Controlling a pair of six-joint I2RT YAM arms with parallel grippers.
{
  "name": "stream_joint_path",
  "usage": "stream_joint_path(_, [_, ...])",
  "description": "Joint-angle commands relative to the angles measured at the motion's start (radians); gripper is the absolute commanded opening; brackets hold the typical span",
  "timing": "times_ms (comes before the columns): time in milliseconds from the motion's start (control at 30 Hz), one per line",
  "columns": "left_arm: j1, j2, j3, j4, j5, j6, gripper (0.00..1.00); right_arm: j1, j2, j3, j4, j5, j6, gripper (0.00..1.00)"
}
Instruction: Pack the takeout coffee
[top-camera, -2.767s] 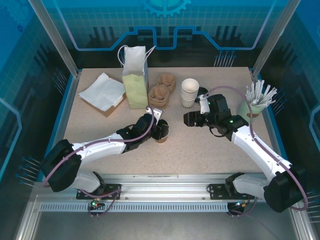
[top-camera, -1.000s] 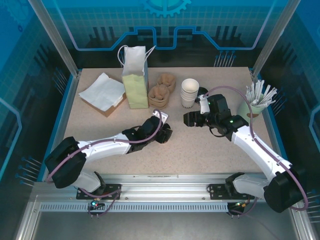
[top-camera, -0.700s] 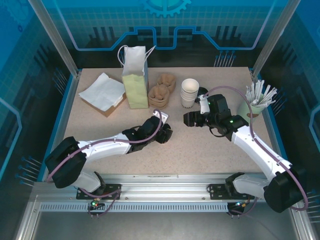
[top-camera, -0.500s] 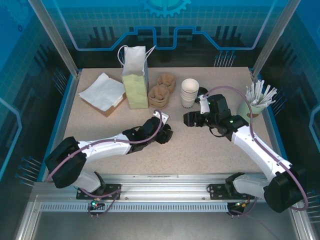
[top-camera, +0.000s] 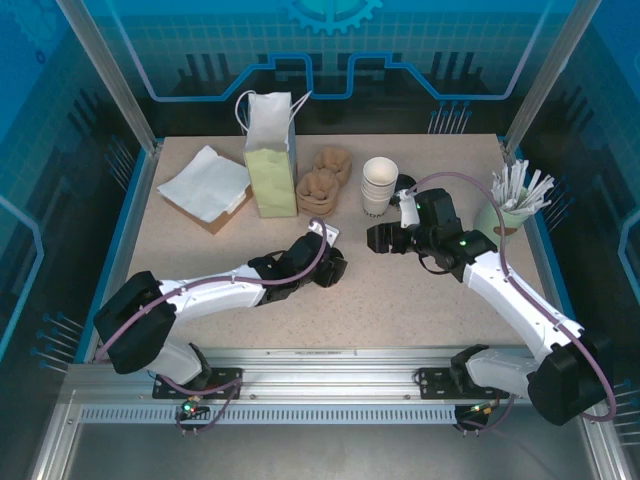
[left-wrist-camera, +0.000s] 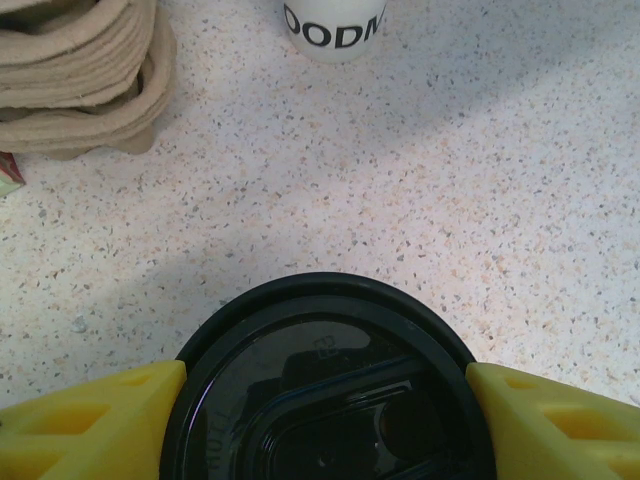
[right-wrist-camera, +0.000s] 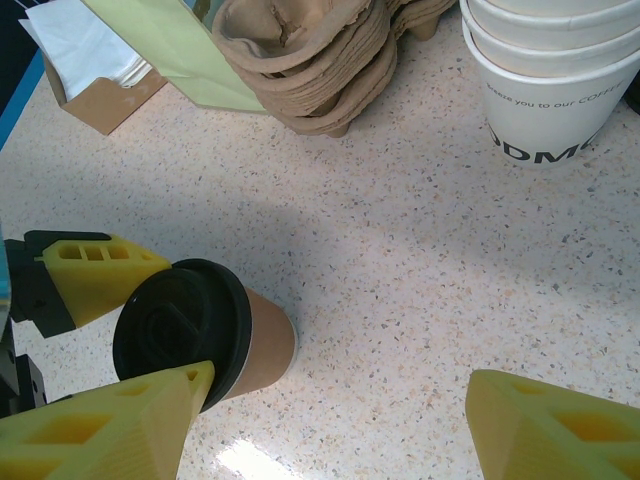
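Left hand (left-wrist-camera: 325, 372) clasps the black-lidded brown paper coffee cup (right-wrist-camera: 205, 335) by its lid, near the stack of white paper cups (top-camera: 379, 185); right hand (right-wrist-camera: 340, 385) gapes wide, empty.

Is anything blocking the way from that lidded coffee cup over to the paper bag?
Nothing visible does. Bare table lies between the takeout coffee and the paper bag. The stack of cardboard cup carriers stands just right of the bag, beside that path rather than across it.
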Motion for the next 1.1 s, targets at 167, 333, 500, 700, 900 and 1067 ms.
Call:
stream_joint_path(167, [-0.014, 0.039, -0.016, -0.139, -0.02, -0.04, 0.65, 0.003, -0.004, -0.004, -0.013, -0.007, -0.004, 0.74])
stream_joint_path(333, [-0.013, 0.042, -0.038, -0.163, -0.049, -0.056, 0.62, 0.005, 0.002, 0.0, -0.012, -0.01, -0.001, 0.74])
stream_joint_path(500, [-0.039, 0.062, -0.039, -0.199, -0.114, -0.049, 0.59, 0.007, 0.011, 0.01, -0.013, -0.01, -0.002, 0.74])
stream_joint_path(700, [-0.041, 0.07, -0.043, -0.232, -0.105, -0.074, 0.57, 0.015, 0.031, 0.026, -0.02, -0.012, -0.006, 0.74])
stream_joint_path(900, [-0.042, 0.063, -0.087, -0.222, -0.102, -0.108, 0.54, 0.016, 0.035, 0.027, -0.022, -0.01, -0.008, 0.74])
stream_joint_path(1067, [-0.044, 0.116, -0.104, -0.213, -0.113, -0.12, 0.53, 0.019, 0.042, 0.026, -0.019, -0.009, -0.007, 0.74])
